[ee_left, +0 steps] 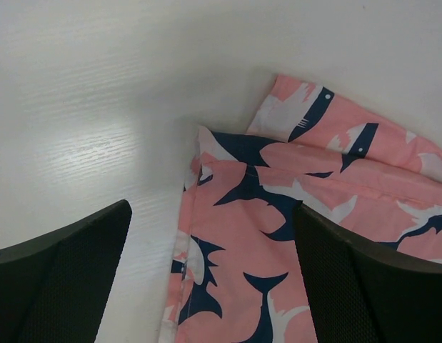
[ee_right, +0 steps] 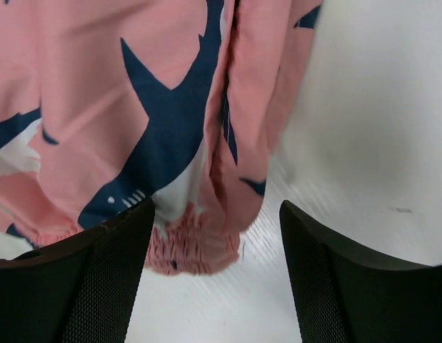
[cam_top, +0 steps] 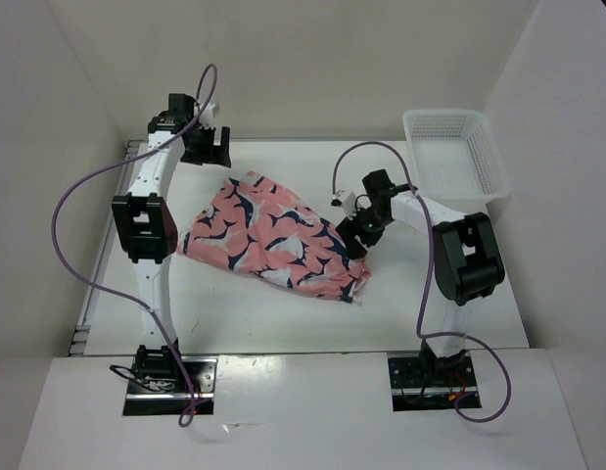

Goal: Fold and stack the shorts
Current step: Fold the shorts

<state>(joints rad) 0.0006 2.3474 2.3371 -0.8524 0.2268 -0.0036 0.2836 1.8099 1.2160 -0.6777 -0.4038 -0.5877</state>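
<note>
Counting one pair of shorts (cam_top: 278,240) here, sprawling rumpled across the middle of the desk (cam_top: 234,313), pink with navy-and-white sea creatures. Spotting one white basket (cam_top: 490,147) too, sitting at the far right corner, well apart from the fabric. Tracking two tools. Finding the left tool (cam_top: 207,147) hanging near the far left corner of the shorts, fingers (ee_left: 63,286) spread wide, clamping nothing, a hemmed corner showing between them in the wrist view. Catching the right tool (cam_top: 353,235) poised at the right edge of the shorts, likewise gaping, one gathered elastic band peeking between its two fingers (ee_right: 363,286).
</note>
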